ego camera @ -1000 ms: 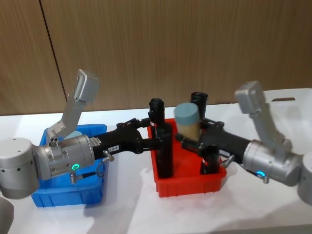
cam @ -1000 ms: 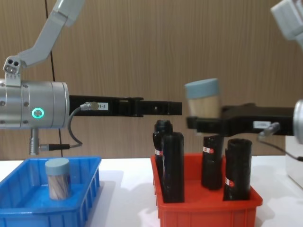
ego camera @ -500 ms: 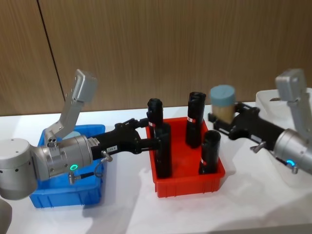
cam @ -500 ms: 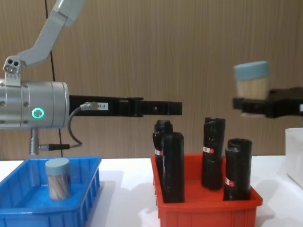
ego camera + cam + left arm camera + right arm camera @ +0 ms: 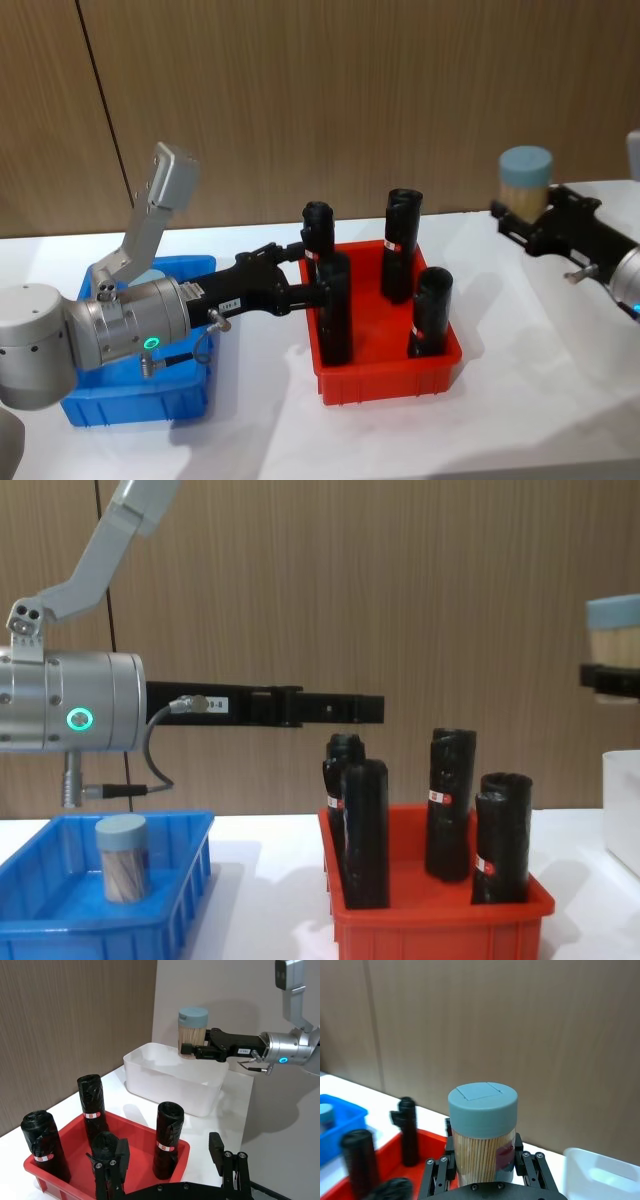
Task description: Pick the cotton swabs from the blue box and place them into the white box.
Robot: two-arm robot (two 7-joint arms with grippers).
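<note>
Grips a cotton swabs tub [image 5: 193, 1030] upright in the right hand [image 5: 189, 1051], over the white box [image 5: 170, 1085] from the left wrist. From the chest, second tub [image 5: 122, 858] standing in the blue box [image 5: 190, 880]. Left hand [image 5: 312, 272] released above the red bin [image 5: 390, 375].

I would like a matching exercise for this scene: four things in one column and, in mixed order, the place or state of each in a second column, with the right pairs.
1. raised cotton swab tub
2. other cotton swab tub
3. black rolls
4. left gripper

A. standing in the red bin
B. open, above the red bin
C. standing in the blue box
D. clamped in the right gripper

Pairs: 1-D, 2-C, 3-A, 4-B
</note>
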